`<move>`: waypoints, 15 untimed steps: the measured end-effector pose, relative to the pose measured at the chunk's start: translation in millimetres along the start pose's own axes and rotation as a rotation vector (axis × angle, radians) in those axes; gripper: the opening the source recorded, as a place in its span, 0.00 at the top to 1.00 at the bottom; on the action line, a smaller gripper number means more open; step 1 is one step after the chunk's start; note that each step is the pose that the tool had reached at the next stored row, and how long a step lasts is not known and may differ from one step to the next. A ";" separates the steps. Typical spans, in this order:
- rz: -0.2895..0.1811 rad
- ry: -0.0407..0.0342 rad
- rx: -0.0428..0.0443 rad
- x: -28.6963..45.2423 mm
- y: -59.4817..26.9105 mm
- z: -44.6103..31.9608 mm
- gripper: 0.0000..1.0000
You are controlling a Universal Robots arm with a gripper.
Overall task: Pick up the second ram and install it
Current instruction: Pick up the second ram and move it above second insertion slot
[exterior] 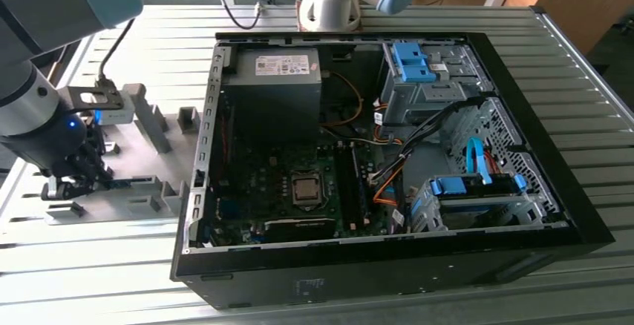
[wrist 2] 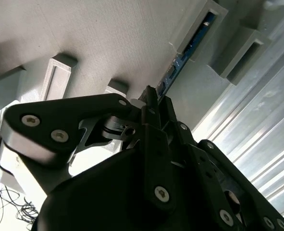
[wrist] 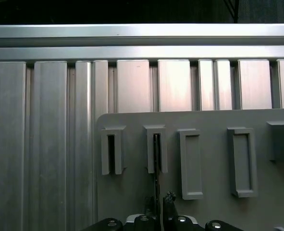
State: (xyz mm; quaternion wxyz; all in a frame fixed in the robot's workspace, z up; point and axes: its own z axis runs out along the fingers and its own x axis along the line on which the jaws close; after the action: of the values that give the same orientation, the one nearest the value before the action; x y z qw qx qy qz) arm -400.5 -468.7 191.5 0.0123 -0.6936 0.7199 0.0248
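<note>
Blue-green and thin, the second ram (wrist 2: 180, 60) is a long narrow board with small dark parts along its face. It stands on edge in a slotted grey fixture block (wrist: 155, 149), and in the first wrist view it shows as a dark line. The gripper (wrist 2: 151, 98) has its black fingers (wrist 2: 166, 109) pressed together on the near end of the board. The far end sits in another grey block (wrist 2: 199, 26). These blocks rise from a grey fixture plate (exterior: 129, 200) on the ribbed metal table (exterior: 99, 266), on the exterior view's left of the open computer case (exterior: 584, 228). The case lies on its side and holds a power supply (exterior: 272, 80), a motherboard (exterior: 267, 184) with a processor socket (exterior: 306, 189), orange and black cables (exterior: 387, 176) and two bright blue drive-bay clips (exterior: 409, 61) (exterior: 464, 186)
</note>
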 end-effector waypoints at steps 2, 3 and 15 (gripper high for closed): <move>0.000 0.0001 -0.0001 0.0 0.1 0.2 0.78; 0.000 0.0001 -0.0001 0.0 0.2 0.4 0.78; 0.000 0.0001 -0.0002 0.1 0.4 0.7 0.86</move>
State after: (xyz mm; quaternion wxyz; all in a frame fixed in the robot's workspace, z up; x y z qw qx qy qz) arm -400.9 -468.7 190.8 0.0122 -0.6936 0.7199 0.0248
